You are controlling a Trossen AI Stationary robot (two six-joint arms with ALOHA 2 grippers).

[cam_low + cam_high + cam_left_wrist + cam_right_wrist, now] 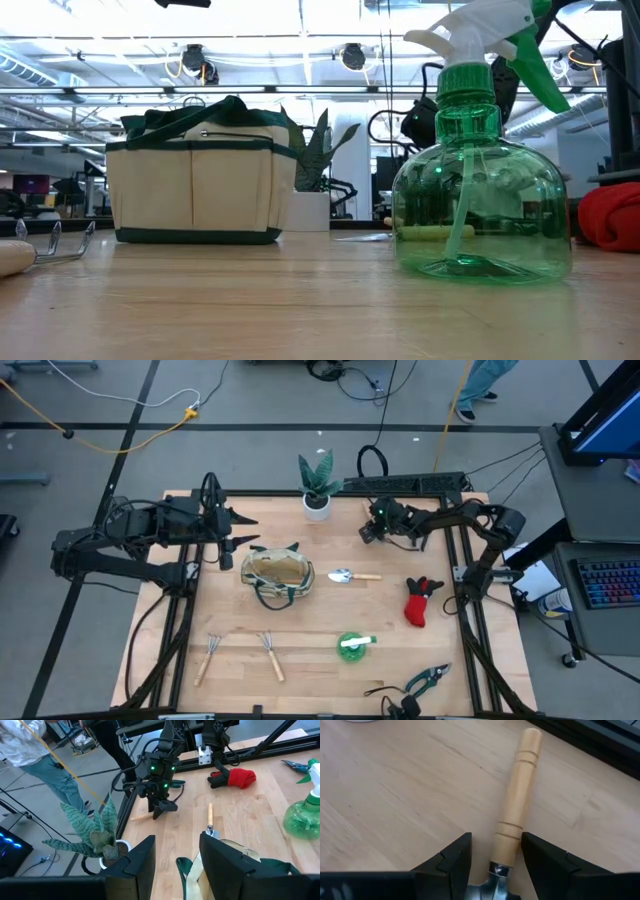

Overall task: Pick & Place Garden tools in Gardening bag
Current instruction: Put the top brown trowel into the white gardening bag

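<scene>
Overhead view straight down, low view table-level, wrist views close, all sharing table (330,650)

Cream gardening bag (195,180) upright on table (300,310); green spray bottle (482,190) close to camera; red glove (610,215) behind; rake tines (55,245) by bag.

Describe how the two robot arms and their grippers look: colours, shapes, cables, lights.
Both arms are dark, near-black jointed links with black cables looped along them. The left gripper ends in two pointed dark fingers; its own camera shows them as flat, angular black pads. The right gripper has a boxy dark wrist body with small green lights and two tapered black fingers.
</scene>
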